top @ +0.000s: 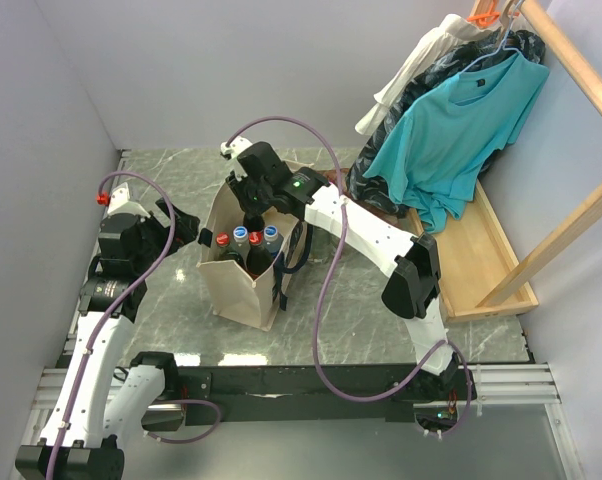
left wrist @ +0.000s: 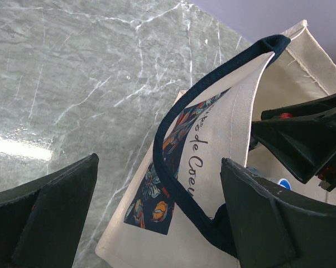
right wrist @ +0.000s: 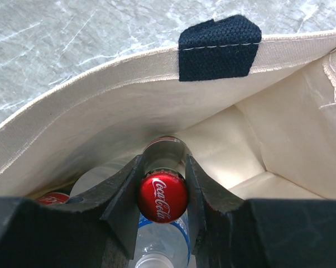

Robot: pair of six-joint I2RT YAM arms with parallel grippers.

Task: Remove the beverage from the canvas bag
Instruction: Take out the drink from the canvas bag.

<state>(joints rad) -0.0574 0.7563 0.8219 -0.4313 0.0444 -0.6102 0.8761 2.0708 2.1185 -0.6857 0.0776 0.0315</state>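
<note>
Beige canvas bag [top: 243, 290], navy handles [left wrist: 159, 167], red-capped bottle [right wrist: 162, 198].

The inside of the canvas bag [right wrist: 129, 95] is seen from above. The jaws of the right gripper [right wrist: 162, 167] are closed on the top of a Coca-Cola bottle [right wrist: 162, 198], whose red cap is pinched between them. A clear bottle with a blue label [right wrist: 159, 243] is glimpsed beneath, and another red cap [right wrist: 52, 197] at the lower left. A navy strap end [right wrist: 218, 47] is stitched to the bag's rim, beyond which the marbled table [right wrist: 73, 33] is seen.
</note>
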